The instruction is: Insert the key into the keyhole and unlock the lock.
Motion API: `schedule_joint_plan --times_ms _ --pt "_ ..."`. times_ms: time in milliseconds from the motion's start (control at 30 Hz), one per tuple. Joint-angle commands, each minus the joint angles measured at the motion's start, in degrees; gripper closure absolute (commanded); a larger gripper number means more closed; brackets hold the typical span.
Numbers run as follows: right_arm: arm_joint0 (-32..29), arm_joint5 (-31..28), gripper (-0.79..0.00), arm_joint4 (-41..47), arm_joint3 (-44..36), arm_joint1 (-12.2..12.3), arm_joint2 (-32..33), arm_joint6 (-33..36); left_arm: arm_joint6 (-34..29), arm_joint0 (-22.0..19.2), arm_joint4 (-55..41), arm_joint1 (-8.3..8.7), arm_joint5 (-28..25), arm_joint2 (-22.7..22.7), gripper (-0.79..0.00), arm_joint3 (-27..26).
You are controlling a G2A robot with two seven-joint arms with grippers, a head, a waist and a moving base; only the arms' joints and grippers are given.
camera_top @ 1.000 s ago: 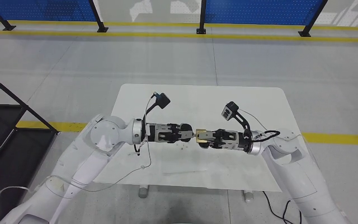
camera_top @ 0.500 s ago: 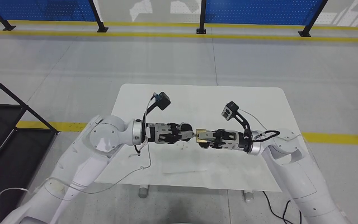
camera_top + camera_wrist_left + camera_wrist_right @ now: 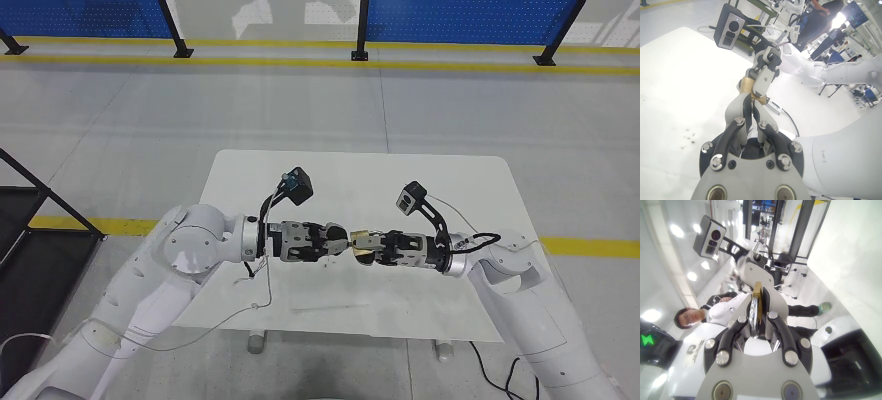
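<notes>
Lock (image 3: 757, 288), brass body with a silver shackle, is held off the bench (image 3: 450, 190), above its middle. Right gripper (image 3: 364, 246) has it clamped: in the right wrist view the fingers press tight on the two flat faces, with the shackle end pointing back toward the wrist. Left gripper (image 3: 752, 99) faces the lock head-on, its tips at the lock's free end; touching or just short of it cannot be told. Its fingers are pinched nearly together. A thin dark sliver shows between the pads (image 3: 746, 110), too narrow to say whether it is the key. The keyhole cannot be made out. From above, both arms lie level and stretch toward each other, the grippers meeting tip to tip with the lock between them. A few dark specks (image 3: 688, 136) mark the bench surface to one side of the left gripper.
</notes>
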Motion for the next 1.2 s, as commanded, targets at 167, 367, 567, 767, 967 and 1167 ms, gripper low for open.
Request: schedule_joint_plan --times_ms 167,367,567,767,967,1167 --pt "0.0 0.0 0.0 0.0 0.0 0.0 0.0 0.0 2.3 0.4 5.2 -0.01 -2.2 -0.6 0.0 -1.3" --pt "0.0 0.0 0.0 0.0 0.0 0.0 0.0 0.0 3.8 1.0 8.1 0.08 -4.0 -1.4 0.0 -2.1" --pt "0.0 0.0 0.0 0.0 0.0 0.0 0.0 0.0 4.3 1.5 9.7 0.13 -5.1 -1.7 0.0 -2.7" --pt "0.0 0.0 0.0 0.0 0.0 0.0 0.0 0.0 5.1 1.6 12.1 0.15 -6.3 -2.0 0.0 -3.5" --pt "0.0 0.0 0.0 0.0 0.0 0.0 0.0 0.0 5.6 2.1 16.5 0.28 -7.7 -2.5 0.0 -5.5" --pt "0.0 0.0 0.0 0.0 0.0 0.0 0.0 0.0 6.9 2.7 20.2 0.37 -8.8 -3.0 0.0 -6.7"
